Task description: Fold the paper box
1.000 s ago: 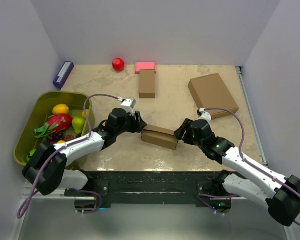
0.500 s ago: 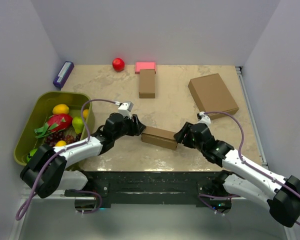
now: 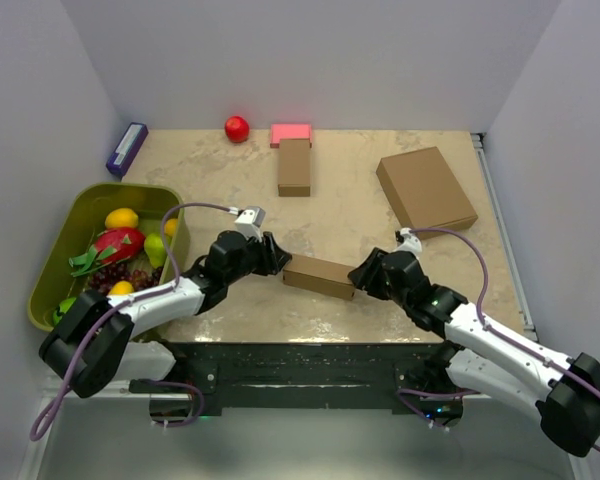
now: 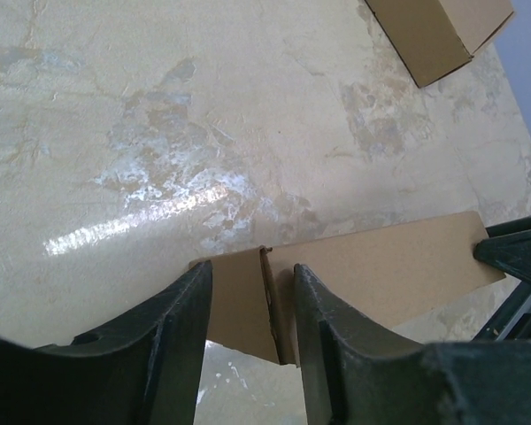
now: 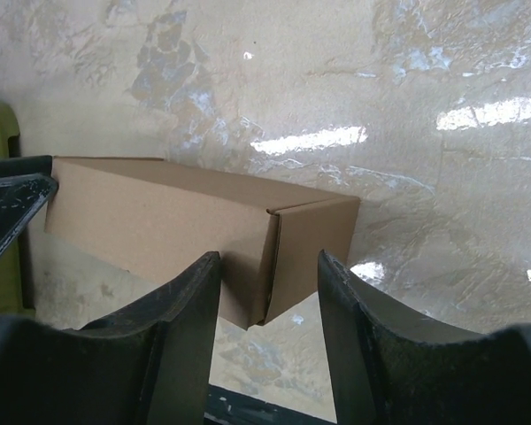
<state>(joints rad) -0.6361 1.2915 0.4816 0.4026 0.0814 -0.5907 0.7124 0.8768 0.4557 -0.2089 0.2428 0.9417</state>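
The beige marbled tabletop [image 3: 350, 215] sat between pale walls. The paper box [image 3: 320, 276], folded into a low brown rectangle, lay close to the near edge, about midway between the left and right edges. The left gripper [image 3: 276, 262] was at its left end and the right gripper [image 3: 358, 277] at its right end. Both had their jaws apart. From each wrist view the fingers [image 4: 181, 328] stood either side of a box corner, though I could not tell if they pressed it. A green bin [image 3: 55, 250] of fruit stood at the left edge. A larger brown box [image 3: 426, 188] lay toward the far right corner, and a narrow brown box [image 3: 294, 167] lay near the far edge.
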